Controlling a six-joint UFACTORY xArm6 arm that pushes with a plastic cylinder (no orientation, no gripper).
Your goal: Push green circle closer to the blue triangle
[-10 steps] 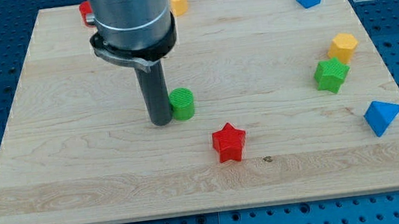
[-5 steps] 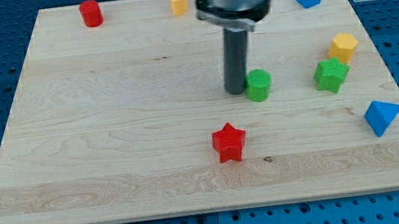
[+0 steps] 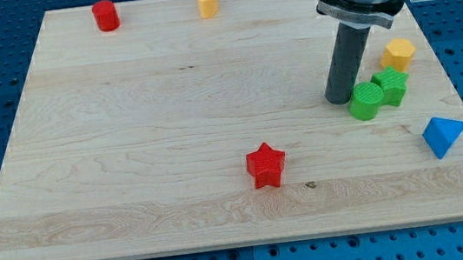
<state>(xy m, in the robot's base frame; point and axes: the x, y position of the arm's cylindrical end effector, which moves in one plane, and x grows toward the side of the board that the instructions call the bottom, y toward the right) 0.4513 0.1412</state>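
The green circle (image 3: 366, 101) lies on the wooden board (image 3: 130, 159) at the view's right, touching a green star-shaped block (image 3: 393, 85) on its upper right. My tip (image 3: 339, 100) stands right against the green circle's left side. The blue triangle (image 3: 442, 136) lies lower right of the circle, near the board's right edge, a short gap away.
A yellow block (image 3: 398, 52) sits just above the green star. A red star (image 3: 265, 165) lies at the lower middle. A red cylinder (image 3: 105, 15) and a yellow block (image 3: 207, 1) sit along the top edge. The arm's body hides the top right corner.
My tip has moved right across the board, pushing the green circle from the middle to the right until it touches the green star. The arm now covers the blue block at the top right.
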